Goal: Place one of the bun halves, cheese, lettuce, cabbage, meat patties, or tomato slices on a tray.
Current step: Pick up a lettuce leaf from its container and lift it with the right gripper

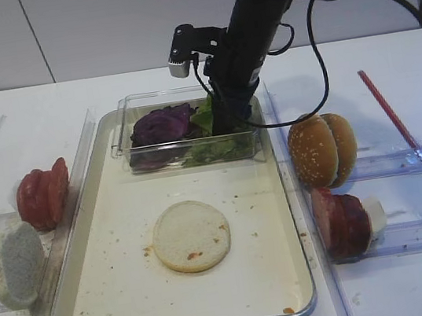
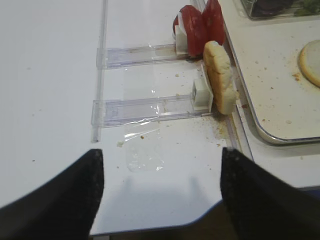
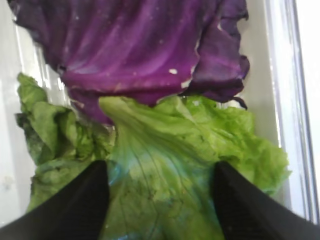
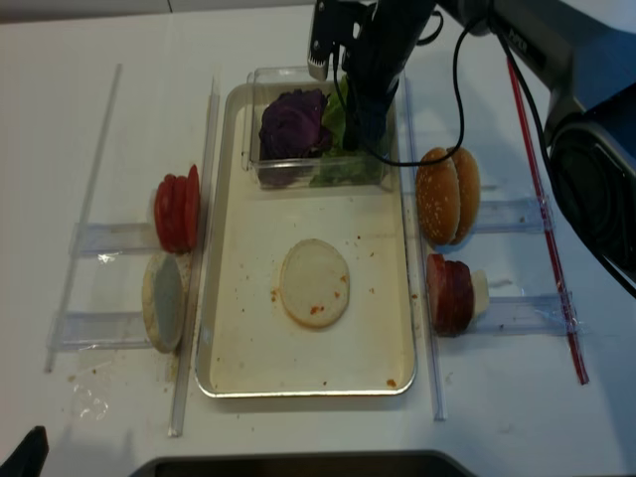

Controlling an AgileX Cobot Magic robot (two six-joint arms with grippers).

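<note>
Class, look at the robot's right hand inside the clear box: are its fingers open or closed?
Open. In the wrist view the right hand has its two black fingers wide apart, with the lettuce between them, not pinched.

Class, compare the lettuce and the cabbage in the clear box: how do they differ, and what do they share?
The lettuce is bright green; the cabbage is dark purple. In the high view the cabbage fills the box's left, the lettuce its right. The right claw straddles the lettuce, not the cabbage. Both are crinkled leaves in the same box on the tray.

a white table (image 1: pixel 390 290) (glossy, evenly lit) fills the scene; behind the table rises a pale panelled wall (image 1: pixel 96 24).
</note>
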